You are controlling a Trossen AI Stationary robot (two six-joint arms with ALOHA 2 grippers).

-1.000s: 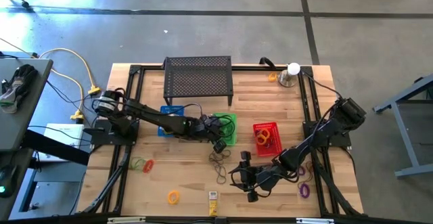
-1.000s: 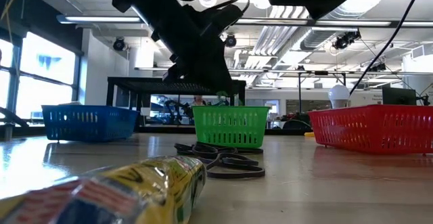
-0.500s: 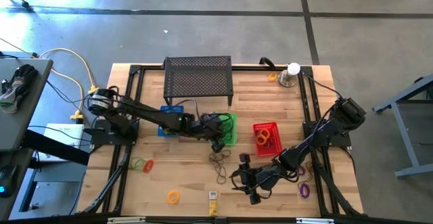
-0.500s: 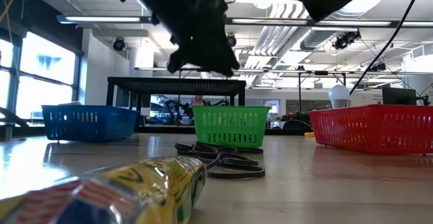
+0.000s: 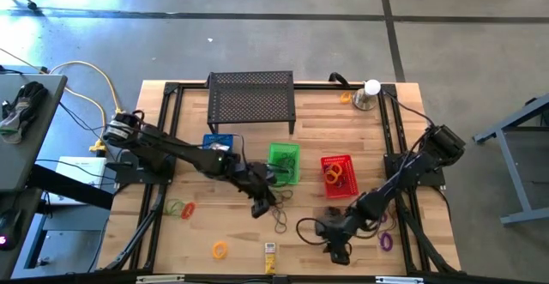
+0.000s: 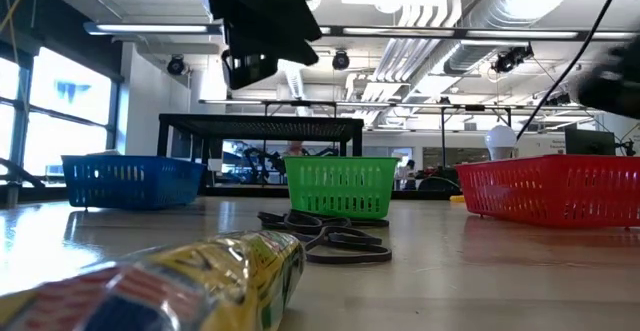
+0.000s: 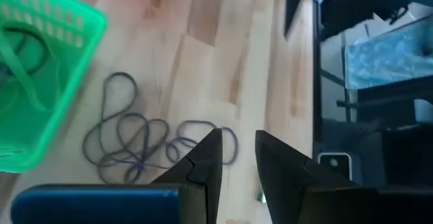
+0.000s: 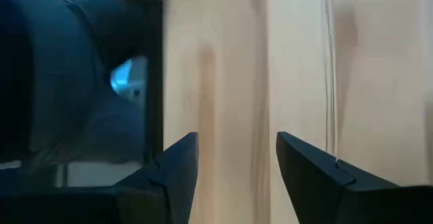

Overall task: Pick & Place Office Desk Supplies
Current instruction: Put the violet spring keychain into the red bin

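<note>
Standing on a grey concrete floor under open ceiling ducts, the wooden table carries dark loops just before the green basket. Since a second ago the left gripper has withdrawn from that basket toward the loops. Its fingers stand narrowly apart, empty; the right gripper hangs open, empty, near the front edge.

We find no readable text, label, brand, number or sign; yellow packet print too blurred.

Left gripper fingers parted, empty, right gripper fingers apart, empty
</note>
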